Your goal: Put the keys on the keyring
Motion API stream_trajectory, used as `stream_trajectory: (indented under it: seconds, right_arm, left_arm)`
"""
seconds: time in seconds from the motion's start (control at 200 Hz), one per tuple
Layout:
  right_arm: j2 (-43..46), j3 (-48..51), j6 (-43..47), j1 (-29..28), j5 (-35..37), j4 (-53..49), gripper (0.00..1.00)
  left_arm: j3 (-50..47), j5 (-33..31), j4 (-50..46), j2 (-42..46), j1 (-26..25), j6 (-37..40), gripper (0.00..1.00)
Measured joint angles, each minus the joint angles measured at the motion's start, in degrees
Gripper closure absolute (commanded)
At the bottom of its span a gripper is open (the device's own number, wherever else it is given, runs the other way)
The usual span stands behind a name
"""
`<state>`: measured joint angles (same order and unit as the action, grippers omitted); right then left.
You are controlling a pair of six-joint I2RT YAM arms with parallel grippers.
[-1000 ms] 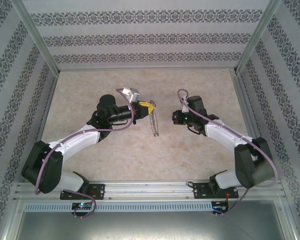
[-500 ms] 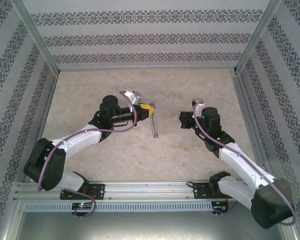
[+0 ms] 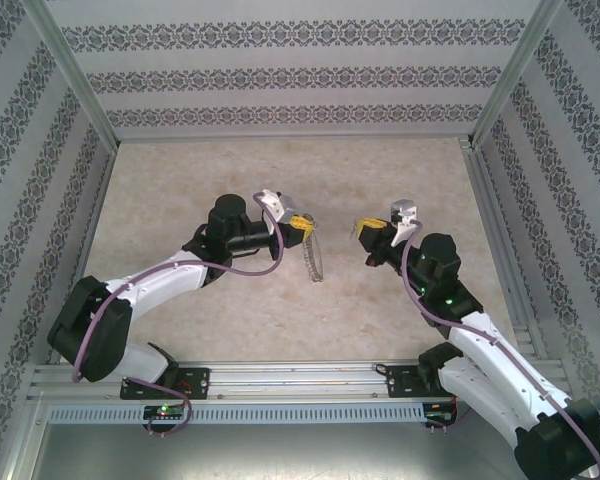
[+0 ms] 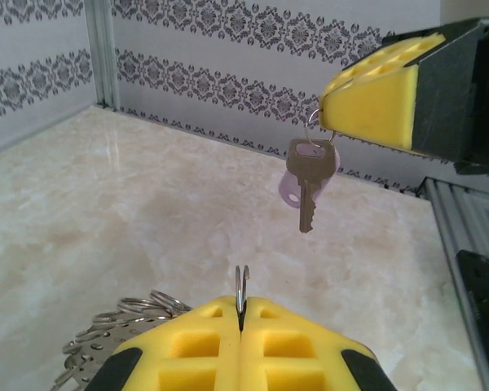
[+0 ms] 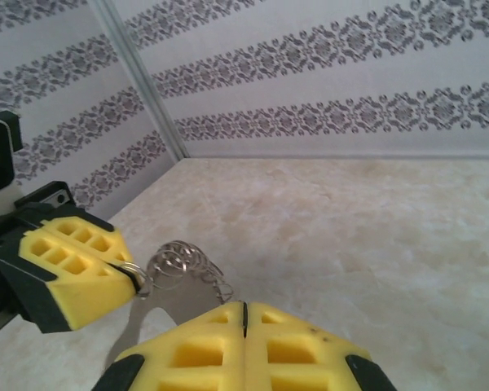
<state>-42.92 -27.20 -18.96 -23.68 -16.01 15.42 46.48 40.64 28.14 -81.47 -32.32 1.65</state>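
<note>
Your left tool (image 3: pixel 299 224) pinching the keyring (image 3: pixel 313 262) at centre frame, your right tool (image 3: pixel 366 230) clamped on the small loop of the key (image 4: pixel 306 181), key dangling above the desk (image 3: pixel 280 170)

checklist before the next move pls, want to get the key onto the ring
1. Left gripper shut on keyring: ok
2. Right gripper shut on the key by its small loop, key hanging free: ok
3. Keyring edge poking up above the left gripper's pads: ok
4. Key touching that edge: not ok, they are apart
5. Keyring coil pried open for threading: cannot tell
</note>
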Motion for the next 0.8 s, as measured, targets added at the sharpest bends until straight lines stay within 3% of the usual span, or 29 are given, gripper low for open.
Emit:
stream_trajectory:
  seconds: [0.37,0.804]
  right_arm:
    - [0.0,0.8,2.9,-3.5,-1.0,3.9,1.0]
    - [-4.1,0.7,4.4,-9.2,-0.4,8.4,1.0]
  left_arm:
    - [0.0,-4.9,-1.4,4.9,-3.0,13.2,1.0]
    - [0.0,-6.4,-2.5,6.2,-3.0,16.2,1.0]
